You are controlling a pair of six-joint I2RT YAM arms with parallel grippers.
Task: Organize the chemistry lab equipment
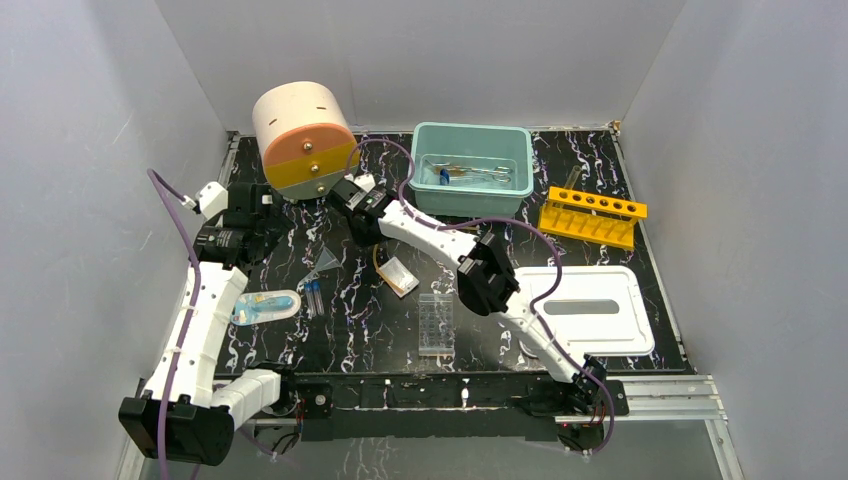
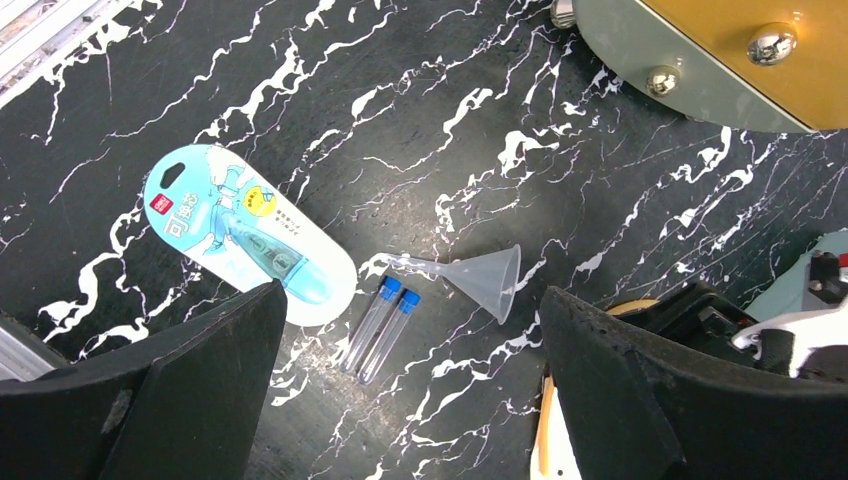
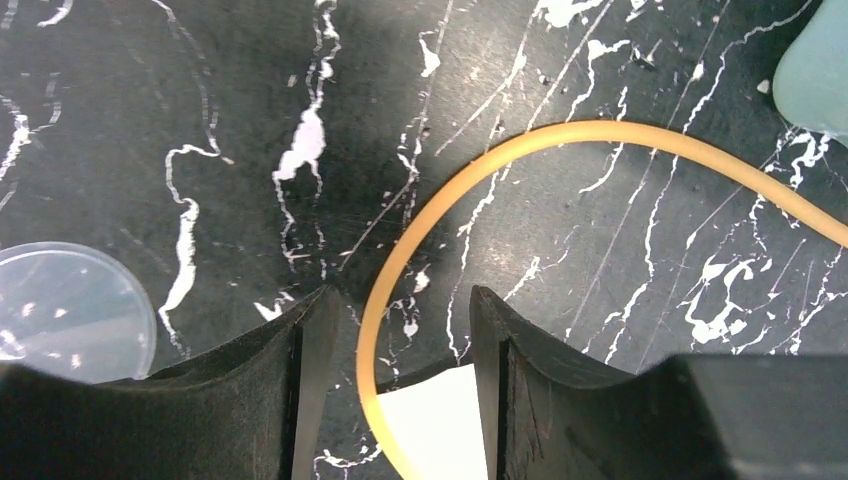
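We see the left fingers (image 2: 190, 390) spread wide above the black marbled counter (image 1: 350, 345), gripping nothing. Below the gap between them lie the clear funnel (image 2: 487, 281), on its side, and two blue-capped tubes (image 2: 380, 325) side by side. A blue correction-tape pack (image 2: 235, 225) lies just beside the tubes.

The right fingers (image 3: 265, 385) are also apart, straddling the tan loop (image 3: 590, 128) of a white tag (image 3: 430, 420). The loop runs through the gap, and we cannot tell whether it touches either finger.

In the top view the clear well plate (image 1: 435, 322) lies near the counter's front edge, apart from both sets of fingers. The metal tongs (image 1: 480, 173) and a small blue-footed piece (image 1: 443, 177) lie inside the teal bin (image 1: 470, 203) at the back. The bin stands between the cream-and-orange drum (image 1: 300, 135) and the yellow rack (image 1: 590, 217). A white tray (image 1: 600, 338) lies on the right side of the counter.
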